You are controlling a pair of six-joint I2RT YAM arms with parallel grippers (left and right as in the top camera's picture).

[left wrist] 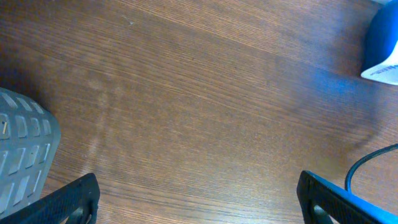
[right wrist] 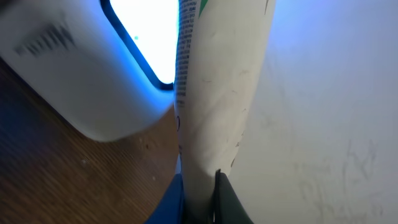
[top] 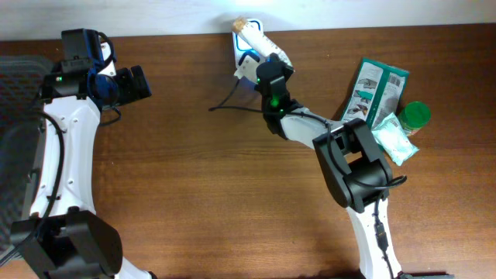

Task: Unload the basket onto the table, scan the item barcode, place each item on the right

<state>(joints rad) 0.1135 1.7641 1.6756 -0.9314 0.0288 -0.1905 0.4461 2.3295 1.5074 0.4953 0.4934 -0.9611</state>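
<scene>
My right gripper [top: 266, 72] is shut on a white tube-like item [top: 261, 43], pinched at its lower end [right wrist: 199, 198]. The item [right wrist: 217, 93] stands upright in the right wrist view, printed text along its left edge, right beside the white barcode scanner [right wrist: 74, 81]. The scanner's window [right wrist: 149, 31] glows bright with a blue rim. From above the scanner [top: 245, 56] sits at the table's far edge, partly under the item. My left gripper [top: 139, 82] hangs open at the far left [left wrist: 199, 208], only bare wood between its fingers [left wrist: 68, 202].
A green box [top: 380, 87], a green-lidded jar [top: 415, 115] and a pale green packet [top: 395, 141] lie at the right. A black cable [top: 232, 106] runs along my right arm. A grey plastic basket [left wrist: 22, 155] borders the left table edge.
</scene>
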